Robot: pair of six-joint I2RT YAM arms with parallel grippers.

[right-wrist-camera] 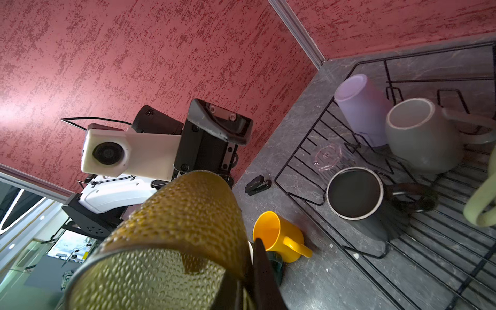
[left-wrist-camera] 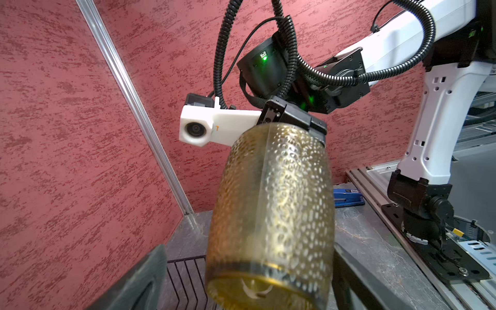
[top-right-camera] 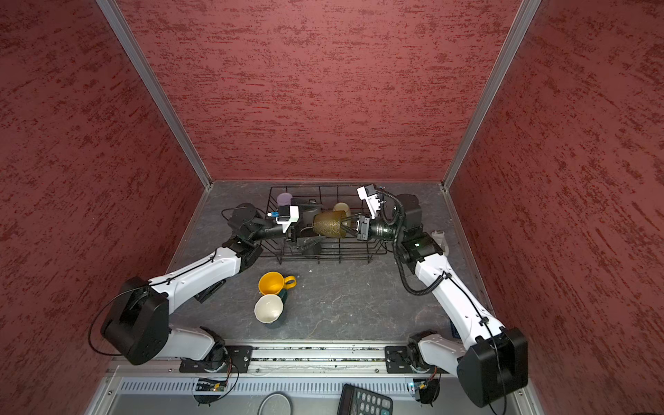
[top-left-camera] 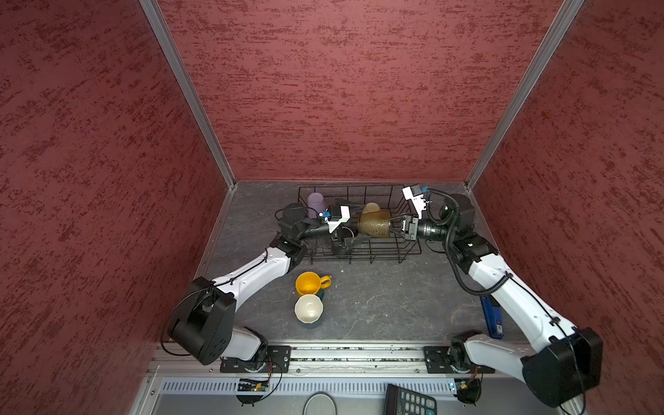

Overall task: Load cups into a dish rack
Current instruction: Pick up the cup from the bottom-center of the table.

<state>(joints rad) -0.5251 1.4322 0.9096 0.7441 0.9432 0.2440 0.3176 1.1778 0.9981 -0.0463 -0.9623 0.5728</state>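
The olive-brown glass (top-left-camera: 374, 224) (top-right-camera: 328, 224) lies on its side in the air over the dish rack (top-left-camera: 359, 187) (right-wrist-camera: 303, 150). My right gripper (top-left-camera: 394, 226) (right-wrist-camera: 249, 257) is shut on its rim. My left gripper (top-left-camera: 350, 228) (left-wrist-camera: 248, 245) is open, with its fingers either side of the glass's base (left-wrist-camera: 268, 281) and a gap showing. In the rack are the lilac tumbler (right-wrist-camera: 362, 107), grey mug (right-wrist-camera: 421, 134), black mug (right-wrist-camera: 354, 193), clear glass (right-wrist-camera: 328, 158) and pale green mug (right-wrist-camera: 480, 204). On the table in front stand the yellow mug (top-left-camera: 309, 283) and dark teal mug (top-left-camera: 308, 308).
A blue stapler (top-left-camera: 491, 318) lies by the right wall under the right arm. A small black stapler (right-wrist-camera: 258, 184) sits left of the rack. A calculator (top-left-camera: 409, 400) rests on the front ledge. Red walls close in three sides.
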